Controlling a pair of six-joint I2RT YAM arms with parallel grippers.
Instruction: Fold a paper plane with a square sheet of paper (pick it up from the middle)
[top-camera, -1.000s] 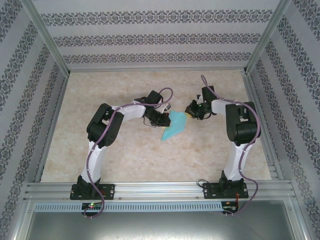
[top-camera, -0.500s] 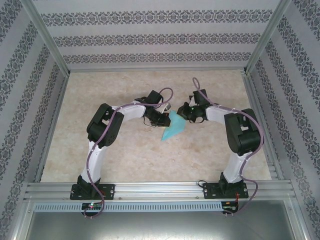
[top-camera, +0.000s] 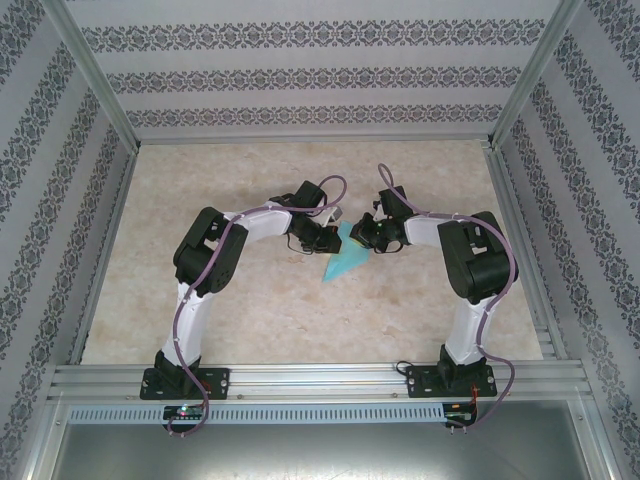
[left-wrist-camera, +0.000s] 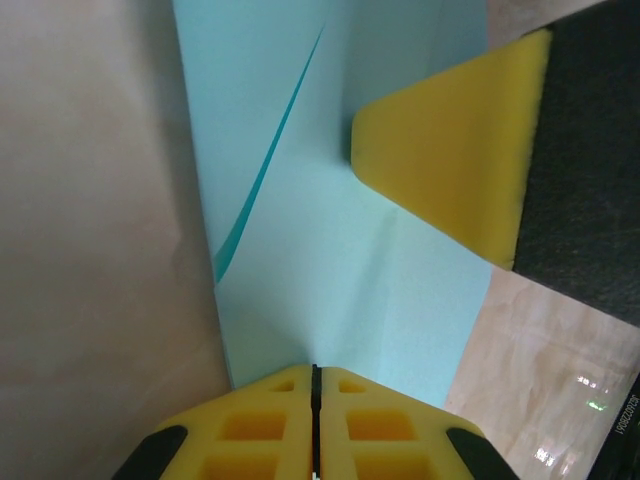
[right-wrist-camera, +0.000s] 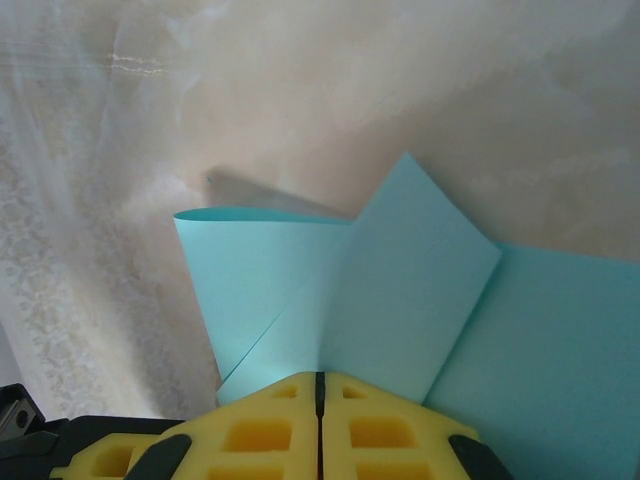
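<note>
The turquoise sheet of paper (top-camera: 345, 262) is partly folded and tapers to a point at its near-left end, a part-formed paper plane held between both arms at the table's middle. My left gripper (top-camera: 337, 237) is shut on its edge; in the left wrist view the yellow jaws (left-wrist-camera: 315, 372) are pressed together where the paper (left-wrist-camera: 330, 280) meets them. My right gripper (top-camera: 360, 238) is shut on the other side. In the right wrist view its jaws (right-wrist-camera: 320, 378) pinch a creased flap of the paper (right-wrist-camera: 400, 290). One of the right gripper's yellow fingers (left-wrist-camera: 440, 170) lies over the sheet.
The beige marbled table (top-camera: 220, 300) is bordered by aluminium rails (top-camera: 300, 380) at the near edge and patterned walls (top-camera: 300, 80) on three sides. Both grippers sit almost tip to tip over the paper.
My right gripper has moved left, carrying its edge of the paper toward the left gripper, and the visible paper has narrowed. The left arm has stayed put.
</note>
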